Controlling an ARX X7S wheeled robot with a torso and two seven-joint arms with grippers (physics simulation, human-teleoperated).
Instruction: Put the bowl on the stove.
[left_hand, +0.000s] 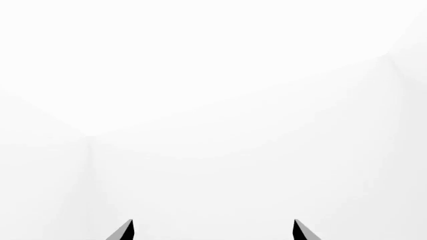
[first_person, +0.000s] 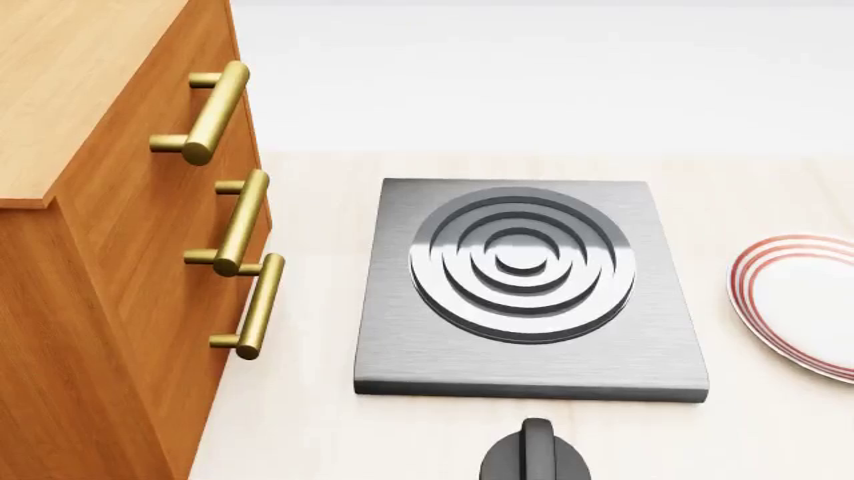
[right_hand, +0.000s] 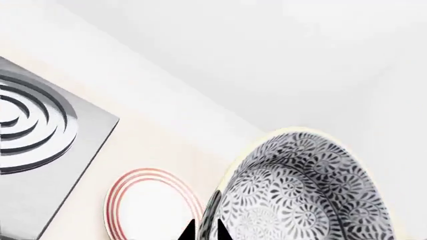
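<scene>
**Bowl held by the rim, up off the surface, stove bare**

The bowl (right_hand: 303, 187) shows only in the right wrist view, large and close to the camera, tipped so its speckled inside faces the lens. The right hand (right_hand: 203, 231) grips it at the rim: two dark fingertips meet on the near edge, one on each side of the wall, so this hand is clenched on the bowl. The bowl hangs above the surface, with the plate (right_hand: 152, 206) lying below and beside it and the stove (right_hand: 40, 135) further off. In the head view the stove (first_person: 527, 285) sits bare between the wooden cabinet (first_person: 107, 250) and the plate (first_person: 801, 300), with the black knob (first_person: 537, 455) just in front of it; neither bowl nor arms appear there.

The left hand (left_hand: 213, 231) shows two dark fingertips standing apart against blank white, released and holding nothing.

As a judgement: a deep ceramic bowl is stiff, fairly heavy and smooth-glazed, and it will chip if set down hard. A pinch on one side of the rim leaves the weight hanging off-centre, so the bowl may swing or slip between the fingers. The rim wall is the sensible hold, since the body is too wide to span. It should travel slowly, come level over the burner rings and be lowered gently.
</scene>
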